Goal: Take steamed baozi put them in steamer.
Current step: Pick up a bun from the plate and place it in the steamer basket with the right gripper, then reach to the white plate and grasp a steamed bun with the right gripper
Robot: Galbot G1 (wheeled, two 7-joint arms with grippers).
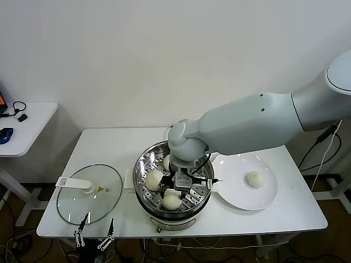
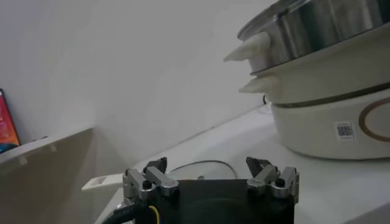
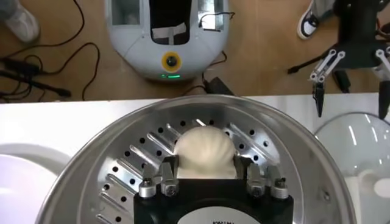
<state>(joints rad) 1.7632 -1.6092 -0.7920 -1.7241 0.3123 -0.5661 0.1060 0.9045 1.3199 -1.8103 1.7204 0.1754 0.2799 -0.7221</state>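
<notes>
The steamer [image 1: 143, 164] is a shiny steel pot with a perforated tray at the table's middle. Two baozi lie on its tray, one on the left [image 1: 153, 179] and one at the back [image 1: 166, 163], half hidden by my arm. My right gripper [image 1: 175, 192] reaches down into the pot and is opening around a third baozi [image 1: 171, 204] low over the tray's front. In the right wrist view its fingers [image 3: 168, 167] stand open on both sides of that bun [image 3: 204, 149]. A fourth baozi [image 1: 255, 179] lies on the white plate [image 1: 241, 204]. My left gripper [image 1: 94, 233] hangs open and empty at the table's front edge.
A round glass lid [image 1: 104, 204] with a white handle lies flat left of the steamer. The steamer's side [image 2: 329, 24] and cream base show in the left wrist view. A side table [image 1: 27, 126] stands at far left. Cables lie on the floor.
</notes>
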